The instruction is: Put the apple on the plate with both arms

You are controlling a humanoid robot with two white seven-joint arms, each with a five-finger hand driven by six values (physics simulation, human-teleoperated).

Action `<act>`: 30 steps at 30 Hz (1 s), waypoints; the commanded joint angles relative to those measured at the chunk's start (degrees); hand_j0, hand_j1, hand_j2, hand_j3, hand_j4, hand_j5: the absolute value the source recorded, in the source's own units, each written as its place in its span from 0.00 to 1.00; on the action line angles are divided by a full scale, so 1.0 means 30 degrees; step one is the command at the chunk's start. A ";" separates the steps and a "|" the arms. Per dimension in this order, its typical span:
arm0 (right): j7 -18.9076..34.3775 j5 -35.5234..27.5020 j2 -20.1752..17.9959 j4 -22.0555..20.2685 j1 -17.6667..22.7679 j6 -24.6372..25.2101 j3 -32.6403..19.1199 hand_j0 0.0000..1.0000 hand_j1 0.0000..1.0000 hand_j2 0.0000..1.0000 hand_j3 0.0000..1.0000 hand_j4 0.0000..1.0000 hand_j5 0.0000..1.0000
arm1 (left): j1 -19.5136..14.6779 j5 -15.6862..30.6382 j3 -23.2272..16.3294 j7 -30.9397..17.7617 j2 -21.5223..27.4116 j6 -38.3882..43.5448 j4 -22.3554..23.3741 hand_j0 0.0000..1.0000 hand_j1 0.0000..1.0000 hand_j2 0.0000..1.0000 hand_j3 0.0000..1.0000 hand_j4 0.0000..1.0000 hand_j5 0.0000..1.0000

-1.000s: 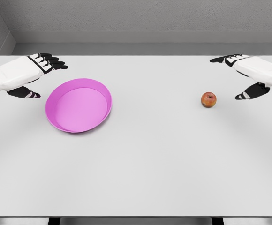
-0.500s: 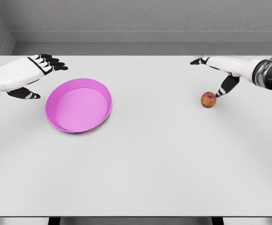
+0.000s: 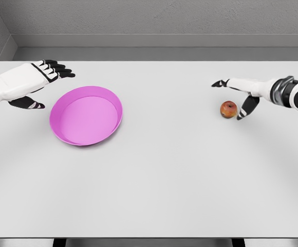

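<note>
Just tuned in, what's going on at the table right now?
The right hand is spread open around the apple, fingers above and thumb beside it, not yet gripping. The apple sits on the table, far right of the pink plate, which holds nothing. The left hand hovers open by the plate's left side.

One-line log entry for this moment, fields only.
right hand: open beside apple | left hand: open near plate | apple: on table, not grasped

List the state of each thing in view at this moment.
Apple: upright on the table, ungrasped.
Pink plate: empty, on the table.
Right hand: open, spread around the apple.
Left hand: open, beside the plate, holding nothing.
</note>
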 commanded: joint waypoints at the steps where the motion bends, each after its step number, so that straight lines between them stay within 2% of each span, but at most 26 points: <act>1: -0.0006 -0.0004 -0.0023 0.0410 0.0000 -0.0021 0.0209 1.00 1.00 1.00 1.00 1.00 1.00 | 0.0000 0.0122 0.0029 0.0011 0.0015 0.0021 0.0003 1.00 1.00 1.00 1.00 1.00 1.00; 6: -0.0006 0.0025 0.0709 0.1846 -0.0527 -0.0051 0.1029 1.00 1.00 1.00 1.00 1.00 1.00 | 0.0000 0.0093 -0.0029 -0.0018 0.0015 0.0021 0.0003 1.00 1.00 1.00 1.00 1.00 1.00; 11: -0.0006 0.0025 0.0973 0.2550 -0.0615 -0.0051 0.1674 1.00 1.00 1.00 1.00 1.00 1.00 | 0.0000 0.0093 0.0000 -0.0018 0.0015 0.0021 0.0003 1.00 1.00 1.00 1.00 1.00 1.00; 15: -0.0006 0.0025 0.0973 0.2579 -0.0615 -0.0080 0.1704 1.00 1.00 1.00 1.00 1.00 1.00 | 0.0000 0.0093 0.0000 -0.0018 0.0015 0.0021 0.0003 1.00 1.00 1.00 1.00 1.00 1.00; 16: -0.0006 0.0025 0.0973 0.2521 -0.0615 -0.0138 0.1704 0.86 0.86 0.86 0.86 0.86 0.86 | 0.0000 0.0093 0.0000 -0.0018 0.0044 0.0021 0.0003 1.00 1.00 1.00 1.00 1.00 1.00; 18: -0.0006 0.0113 0.0973 0.2433 -0.0615 -0.0197 0.1674 0.46 0.46 0.46 0.46 0.46 0.46 | 0.0000 0.0093 0.0000 -0.0018 0.0015 0.0021 0.0003 1.00 1.00 1.00 1.00 1.00 1.00; 19: -0.0006 0.0113 0.0944 0.2433 -0.0615 -0.0197 0.1674 0.39 0.39 0.39 0.39 0.39 0.39 | 0.0000 0.0093 0.0000 -0.0018 0.0015 0.0021 0.0003 1.00 1.00 1.00 1.00 1.00 1.00; 30: -0.0006 0.0142 0.0973 0.2286 -0.0791 -0.0197 0.1528 0.39 0.39 0.39 0.39 0.39 0.39 | 0.0000 0.0093 0.0000 -0.0018 0.0015 0.0021 0.0003 1.00 1.00 1.00 1.00 1.00 1.00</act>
